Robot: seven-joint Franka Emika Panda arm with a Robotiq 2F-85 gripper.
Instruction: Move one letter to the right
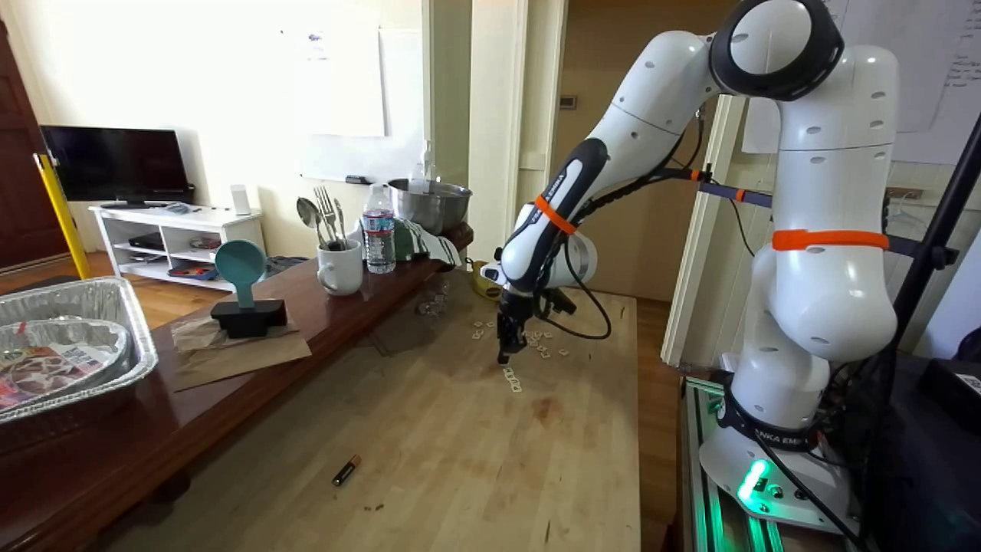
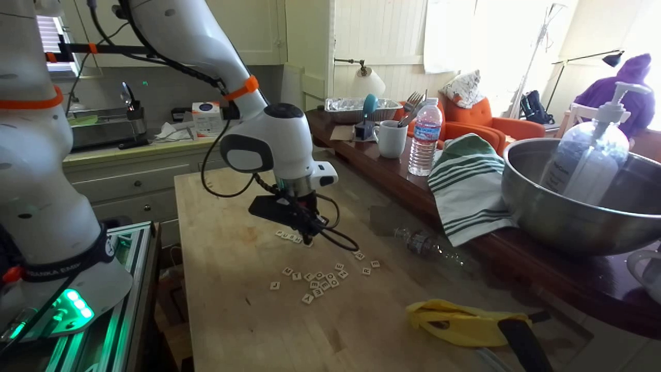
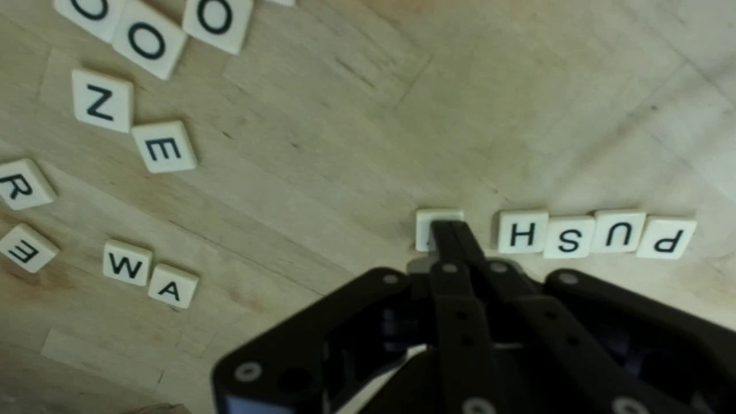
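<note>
My gripper (image 3: 451, 225) is shut and empty, its two fingertips pressed together and pointing down. The tips are over a white letter tile (image 3: 424, 231) and hide most of its face, so its letter cannot be read. I cannot tell whether they touch it. To its right in the wrist view, past a small gap, tiles H (image 3: 522, 232), S (image 3: 568, 237), U (image 3: 618, 231) and P (image 3: 667, 237) form a row, upside down. In an exterior view the row (image 2: 289, 236) reads PUSH beside my gripper (image 2: 308, 239). My gripper (image 1: 503, 357) is also low over the table in an exterior view.
Several loose tiles (image 2: 325, 281) lie scattered on the wooden table (image 1: 460, 460). A battery (image 1: 346, 470), a plastic bottle (image 2: 423, 243) and a yellow object (image 2: 459, 323) also lie on it. A raised dark wooden ledge (image 1: 329, 337) runs along one side, holding a mug (image 1: 340, 268) and bowl (image 2: 578, 227).
</note>
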